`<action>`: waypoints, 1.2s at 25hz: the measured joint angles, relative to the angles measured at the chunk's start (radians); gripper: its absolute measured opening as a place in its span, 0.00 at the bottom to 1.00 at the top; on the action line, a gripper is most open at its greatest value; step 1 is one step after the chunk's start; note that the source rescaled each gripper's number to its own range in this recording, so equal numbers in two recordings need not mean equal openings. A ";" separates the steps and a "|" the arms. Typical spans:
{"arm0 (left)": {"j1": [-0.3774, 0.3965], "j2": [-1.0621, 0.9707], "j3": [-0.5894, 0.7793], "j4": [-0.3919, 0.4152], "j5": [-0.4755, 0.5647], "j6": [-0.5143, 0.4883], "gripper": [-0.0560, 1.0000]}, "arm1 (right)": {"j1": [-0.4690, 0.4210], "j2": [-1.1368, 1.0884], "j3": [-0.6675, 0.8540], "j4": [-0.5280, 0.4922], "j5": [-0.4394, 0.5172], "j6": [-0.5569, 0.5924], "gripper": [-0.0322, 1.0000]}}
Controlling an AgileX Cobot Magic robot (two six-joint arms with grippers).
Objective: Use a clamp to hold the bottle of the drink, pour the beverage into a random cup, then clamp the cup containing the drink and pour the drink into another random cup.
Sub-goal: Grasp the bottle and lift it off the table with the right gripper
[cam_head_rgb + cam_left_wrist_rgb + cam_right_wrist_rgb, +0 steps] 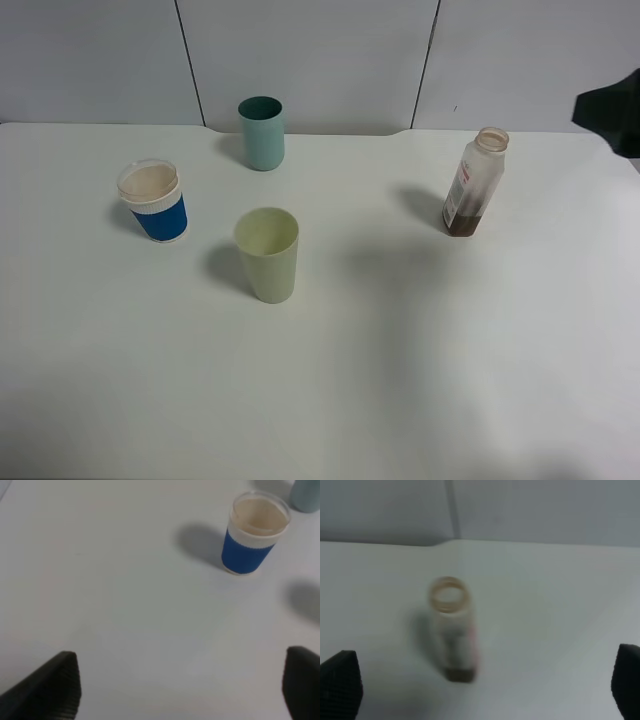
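The uncapped bottle (474,183) stands upright on the right of the worktop (420,380), blurred in the right wrist view. The right claw (485,687) and left claw (177,687) both gape empty, fingertips cut off by frame edges; the teal cup (306,495) is cropped in the left wrist view

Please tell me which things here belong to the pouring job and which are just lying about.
For the job: bottle; teal cup; blue-sleeved cup; pale green cup. Any of the cups may serve.
Not for the job: only the surroundings, the table and the wall panels.
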 joint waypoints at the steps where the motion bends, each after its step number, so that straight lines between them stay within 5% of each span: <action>1: 0.000 0.000 0.000 0.000 0.000 0.000 0.89 | 0.036 0.014 0.000 0.000 -0.019 0.000 1.00; 9: 0.000 0.000 0.000 0.000 0.000 0.000 0.89 | 0.133 0.057 0.000 -0.036 -0.109 0.023 1.00; 23: 0.000 0.000 0.000 0.000 0.000 0.000 0.89 | 0.134 0.061 0.031 -0.081 -0.195 0.148 1.00; 30: 0.000 0.000 0.000 0.000 0.000 0.000 0.89 | 0.134 0.248 0.112 -0.105 -0.248 0.150 1.00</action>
